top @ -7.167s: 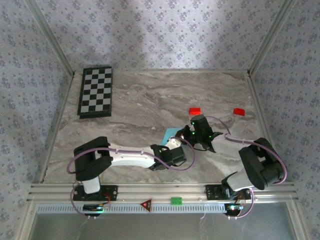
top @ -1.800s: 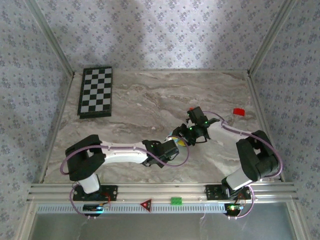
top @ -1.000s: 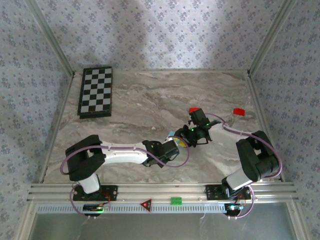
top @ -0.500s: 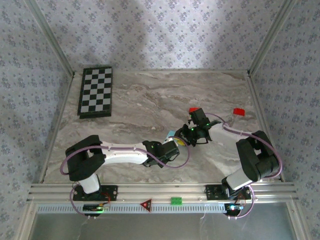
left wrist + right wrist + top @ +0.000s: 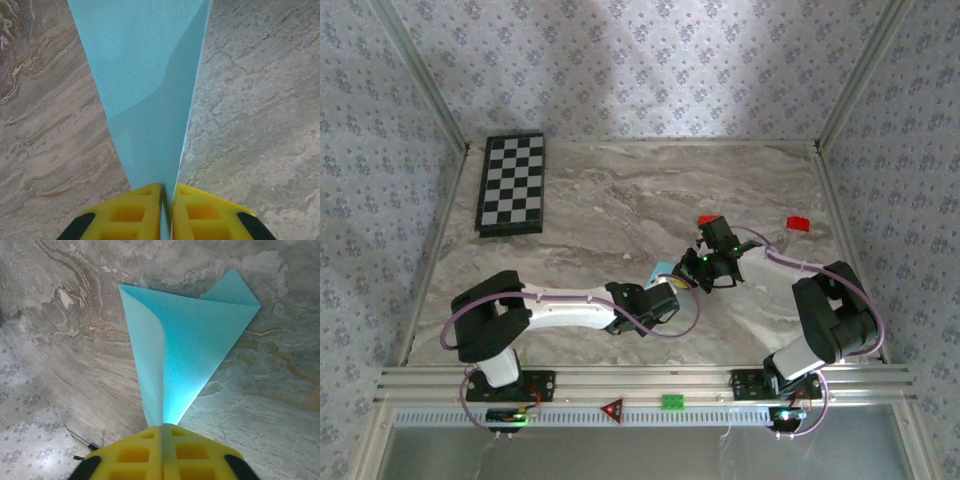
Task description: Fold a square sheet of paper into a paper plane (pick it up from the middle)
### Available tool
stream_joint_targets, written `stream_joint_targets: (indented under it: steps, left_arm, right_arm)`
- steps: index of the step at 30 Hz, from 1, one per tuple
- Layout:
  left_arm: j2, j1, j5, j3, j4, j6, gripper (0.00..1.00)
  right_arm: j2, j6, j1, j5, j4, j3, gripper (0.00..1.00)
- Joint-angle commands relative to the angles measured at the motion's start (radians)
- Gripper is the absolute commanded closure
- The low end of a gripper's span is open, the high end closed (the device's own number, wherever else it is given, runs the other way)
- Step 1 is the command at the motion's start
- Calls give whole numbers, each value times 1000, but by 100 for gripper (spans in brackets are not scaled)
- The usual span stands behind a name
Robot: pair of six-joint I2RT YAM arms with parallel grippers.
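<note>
Left wrist view: we see the left gripper [image 5: 167,189] closed to a thin slit on the narrow end of the paper plane [image 5: 150,90]. The light blue sheet passes between the two yellow fingers [image 5: 131,212] and widens away from them over the marble table [image 5: 260,100].

In the right wrist view, the right gripper [image 5: 162,429] has its fingers pressed together on another pointed end of the same sheet. The paper fans out from the grip, with one flap curling upward. We cannot tell whether the sheet is lifted clear of the table.

We judge that the two pinches, applied from facing sides, steady the paper so that a fold can be aligned along the centre crease. A thin sheet offers no purchase unless it is clamped at an edge.

In the top external view the paper appears as a small blue patch between the two wrists, right of the table's middle. The grippers nearly meet there, so each wrist is the closest obstruction to the other.

Surrounding items:
- One red block [image 5: 709,220] lies just behind the right arm's wrist and could be struck if that arm swings back.
- A second red block [image 5: 799,224] sits well apart, toward the right edge.
- The chessboard [image 5: 512,184] occupies the far left corner, clear of the work.
</note>
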Motion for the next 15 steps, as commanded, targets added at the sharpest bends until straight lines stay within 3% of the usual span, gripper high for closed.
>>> stream_joint_targets:
  steps: [1, 8, 15]
  left_arm:
    - [-15, -7, -28, 2, -22, 9, 86]
    - [-12, -6, -43, 2, -17, -3, 78]
    - [-2, -6, -55, 8, -24, -6, 78]
  right_arm:
    - [-9, 5, -4, -13, -8, -2, 97]
    - [-17, 16, -5, -30, 7, -1, 100]
    - [-26, 20, -6, -31, 10, -5, 100]
